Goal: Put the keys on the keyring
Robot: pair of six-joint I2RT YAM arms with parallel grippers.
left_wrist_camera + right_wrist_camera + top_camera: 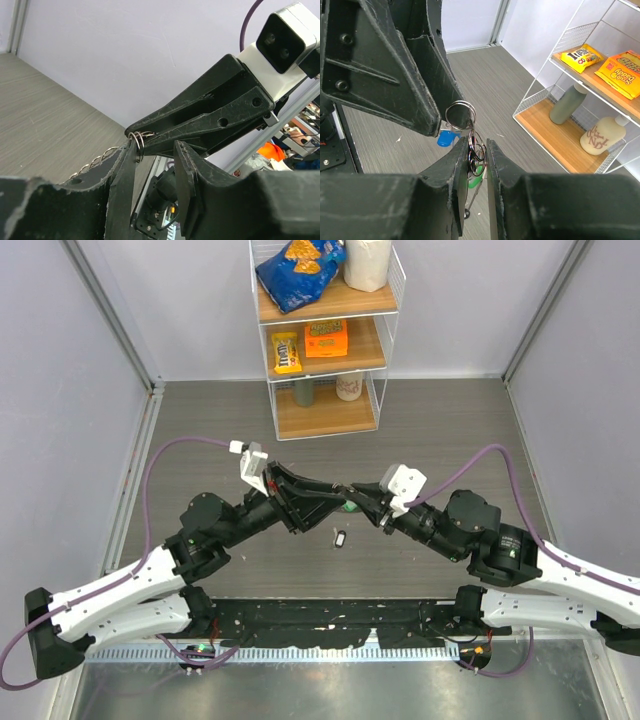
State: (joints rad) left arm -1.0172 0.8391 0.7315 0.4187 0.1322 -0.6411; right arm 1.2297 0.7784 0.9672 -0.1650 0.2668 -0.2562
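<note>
I have my right tool [476, 142] clamped on the keyring [470, 120] in mid-air, with a green key [477, 176] dangling beneath and a blue key [447, 138] beside it. My left tool [156, 147] meets it tip to tip, jaws partly apart at the ring, and I cannot tell whether they pinch it. One dark key [341, 538] lies on the counter [420, 560] below.
</note>
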